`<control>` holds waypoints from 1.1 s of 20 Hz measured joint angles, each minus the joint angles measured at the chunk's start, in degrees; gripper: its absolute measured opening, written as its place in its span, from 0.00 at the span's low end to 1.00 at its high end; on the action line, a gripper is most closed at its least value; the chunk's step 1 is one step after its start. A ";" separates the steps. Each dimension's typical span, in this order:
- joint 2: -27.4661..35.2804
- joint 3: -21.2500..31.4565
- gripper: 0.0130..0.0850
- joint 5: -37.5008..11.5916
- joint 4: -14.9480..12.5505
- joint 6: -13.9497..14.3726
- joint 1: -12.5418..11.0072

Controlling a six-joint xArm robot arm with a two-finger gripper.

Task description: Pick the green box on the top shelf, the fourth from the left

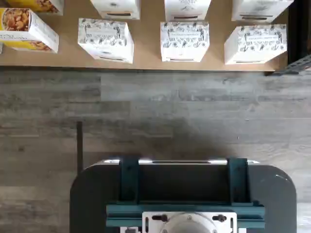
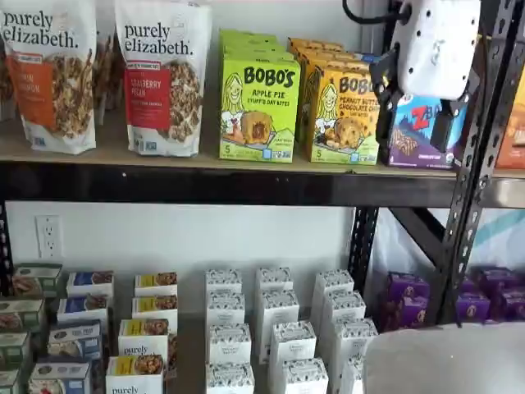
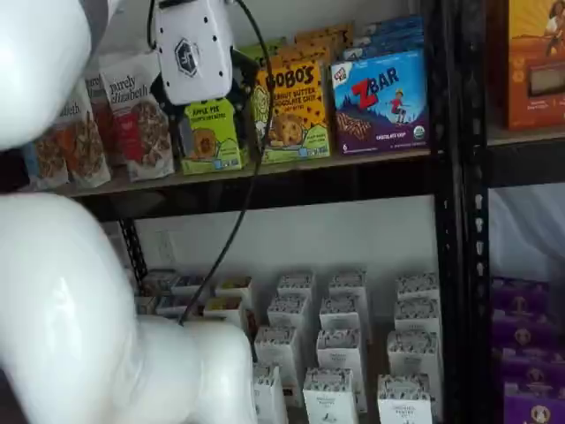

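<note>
The green box [image 2: 258, 107] stands upright on the top shelf [image 2: 205, 185], a lime carton reading "BOBO'S Apple Pie", with more of its kind behind it. In a shelf view my gripper [image 2: 417, 111] hangs well to its right, in front of the ZBar box [image 2: 422, 131]. There its white body is high up and its two black fingers stand apart, open and holding nothing. In a shelf view the gripper [image 3: 212, 106] covers the upper part of the green box [image 3: 210, 137]. The wrist view shows neither the green box nor the fingers.
Granola bags [image 2: 164, 74] stand left of the green box and yellow-orange Bobo's boxes [image 2: 344, 115] right of it. A black upright [image 2: 472, 164] rises at the right. White cartons [image 2: 275, 328] fill the lower shelf. My arm's white links [image 3: 79, 318] fill the foreground. The wrist view shows white cartons [image 1: 184, 41] and grey floor.
</note>
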 joint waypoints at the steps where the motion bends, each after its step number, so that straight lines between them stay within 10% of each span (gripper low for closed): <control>1: -0.29 0.25 1.00 -0.50 -0.70 0.34 0.62; 14: -1.35 1.85 1.00 -4.94 -2.13 2.69 3.51; 22: 1.58 1.50 1.00 -10.48 -3.09 10.10 11.26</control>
